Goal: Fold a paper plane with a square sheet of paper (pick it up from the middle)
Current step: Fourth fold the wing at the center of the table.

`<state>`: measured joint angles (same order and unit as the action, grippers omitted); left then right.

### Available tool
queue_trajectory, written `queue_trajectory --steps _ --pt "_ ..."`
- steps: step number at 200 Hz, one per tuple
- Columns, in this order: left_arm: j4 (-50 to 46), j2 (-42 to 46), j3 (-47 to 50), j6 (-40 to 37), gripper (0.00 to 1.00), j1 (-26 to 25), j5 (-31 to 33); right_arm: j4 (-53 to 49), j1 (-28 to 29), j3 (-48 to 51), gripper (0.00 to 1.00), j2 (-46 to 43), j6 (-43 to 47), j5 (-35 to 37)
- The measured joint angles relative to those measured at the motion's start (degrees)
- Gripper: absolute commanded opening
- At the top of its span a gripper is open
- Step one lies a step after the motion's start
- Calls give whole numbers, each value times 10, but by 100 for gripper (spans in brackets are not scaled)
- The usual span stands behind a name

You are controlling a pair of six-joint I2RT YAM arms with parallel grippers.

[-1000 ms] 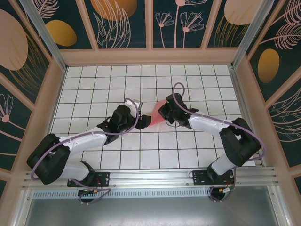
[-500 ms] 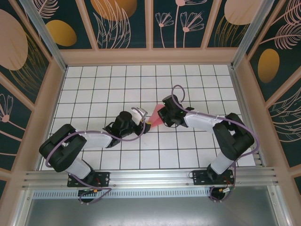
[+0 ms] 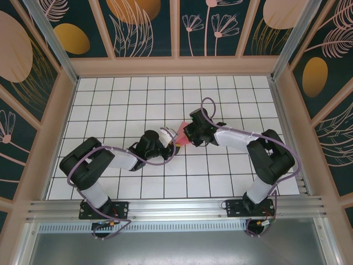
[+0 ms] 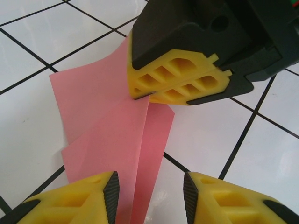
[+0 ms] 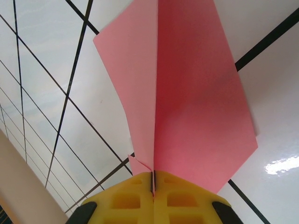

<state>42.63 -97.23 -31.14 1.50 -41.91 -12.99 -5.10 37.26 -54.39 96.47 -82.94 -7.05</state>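
White gridded table [image 3: 110,105] under pink paper plane [image 4: 107,126]

1. The thin folded paper sheet [image 4: 107,126] was plain pink-red.
2. The jaws were yellow with black pads [image 4: 111,193].
3. The tiled worktop [image 3: 110,99] was white, gridded in black.
4. The panelled walls [image 3: 143,33] were dark teal with orange ovals.

counts | folded pink paper [image 4: 117,126]: one | robot arms [image 3: 110,160]: two | left gripper [image 4: 149,186]: one | right gripper [image 5: 153,179]: one | yellow fingers [image 4: 70,205]: four | tiled table [image 3: 110,99]: one
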Motion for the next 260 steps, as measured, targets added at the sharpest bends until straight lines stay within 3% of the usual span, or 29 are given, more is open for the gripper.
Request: queue_trajectory --steps 90,110,136,157,217,260 --pt "8 -33 -11 -38 16 0 -1 -10 -11 0 4 2 1 -35" --pt "10 -33 -11 -42 11 0 -1 -10 -14 0 18 2 8 -38" --pt "12 -33 -10 -39 8 0 -1 -19 -23 -7 44 2 37 -45" --pt "18 -33 -5 -23 6 0 -3 -19 -38 -10 54 -1 95 -49" --pt "46 -30 30 84 2 0 -13 32 -79 40 54 -64 322 -106" --pt "75 -25 44 191 2 0 -17 57 -81 71 54 -74 384 -149"
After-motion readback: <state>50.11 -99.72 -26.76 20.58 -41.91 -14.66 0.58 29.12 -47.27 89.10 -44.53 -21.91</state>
